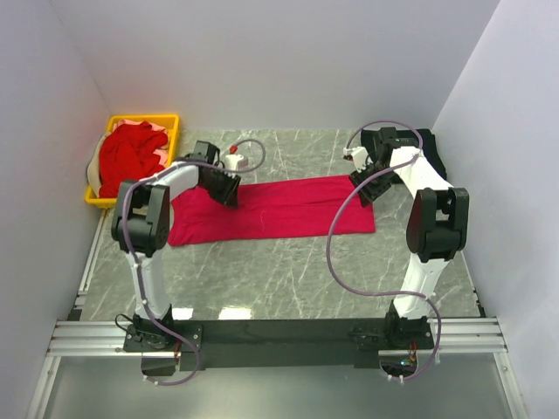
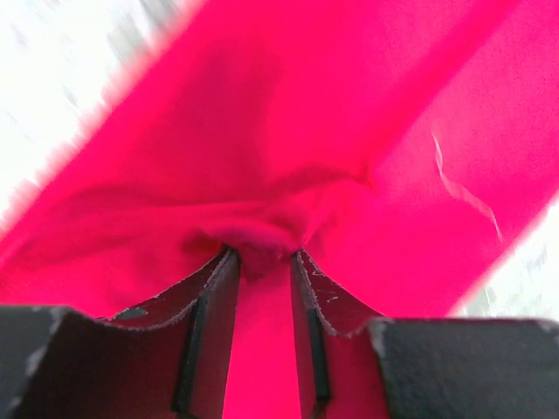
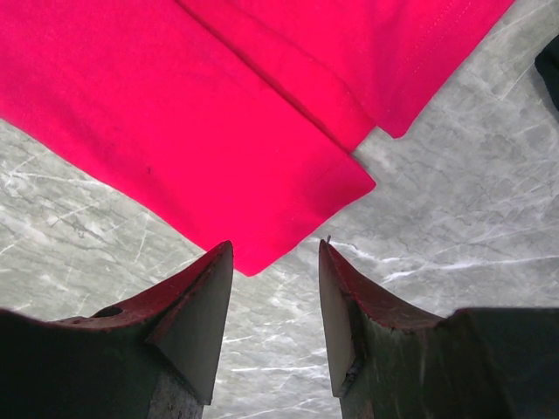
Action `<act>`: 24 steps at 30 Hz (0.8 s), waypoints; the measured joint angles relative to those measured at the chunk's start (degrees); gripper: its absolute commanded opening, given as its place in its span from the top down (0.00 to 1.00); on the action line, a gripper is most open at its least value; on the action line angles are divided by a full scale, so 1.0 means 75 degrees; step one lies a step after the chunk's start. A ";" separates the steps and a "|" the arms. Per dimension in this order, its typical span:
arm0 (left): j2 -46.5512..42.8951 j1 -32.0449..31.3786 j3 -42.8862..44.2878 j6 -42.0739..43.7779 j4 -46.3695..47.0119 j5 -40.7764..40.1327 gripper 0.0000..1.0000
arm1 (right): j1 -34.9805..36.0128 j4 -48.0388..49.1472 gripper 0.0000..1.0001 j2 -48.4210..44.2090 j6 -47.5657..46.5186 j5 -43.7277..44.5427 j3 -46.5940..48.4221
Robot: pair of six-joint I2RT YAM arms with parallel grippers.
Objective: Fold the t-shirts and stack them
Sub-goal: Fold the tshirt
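Left claw (image 2: 262,255) part open over red t-shirt (image 2: 367,122) fold; right claw (image 3: 276,249) apart at its corner.

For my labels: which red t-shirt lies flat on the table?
The long red t-shirt, spread as a flat strip across the middle of the table; the other red shirts are heaped in the yellow basket.

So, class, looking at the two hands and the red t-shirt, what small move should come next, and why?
Probably move the right hand forward and close it on the corner of the red t-shirt: its jaws stand open just short of that corner, while the left hand is part open over bunched cloth.
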 measured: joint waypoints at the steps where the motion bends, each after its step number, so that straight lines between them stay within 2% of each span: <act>1: 0.0221 0.0000 0.0306 -0.0073 0.0061 0.0023 0.63 | 0.0003 -0.0009 0.48 0.0003 0.0020 -0.0017 0.0009; 5: 0.0705 0.0009 0.1250 -0.0364 0.0289 0.0169 0.58 | 0.0044 -0.0108 0.47 0.0108 0.0114 -0.0131 0.0396; 10: 0.0565 0.0187 0.1603 -0.0711 0.0799 0.0562 0.55 | 0.0396 0.0044 0.45 0.0175 0.0411 -0.0303 0.0860; 15: 0.0149 0.1107 0.1591 -0.0743 0.0860 0.0720 0.52 | 0.1244 0.0306 0.43 0.0656 0.1020 -0.0545 0.1693; 20: 0.0125 0.2308 0.1612 -0.0729 0.0819 0.0679 0.52 | 0.2232 0.0571 0.43 0.1926 0.1970 -0.1017 0.3462; 24: 0.0431 0.2527 0.1725 -0.0729 0.0670 0.0699 0.53 | 0.2763 0.0656 0.43 0.2559 0.2515 -0.1384 0.4304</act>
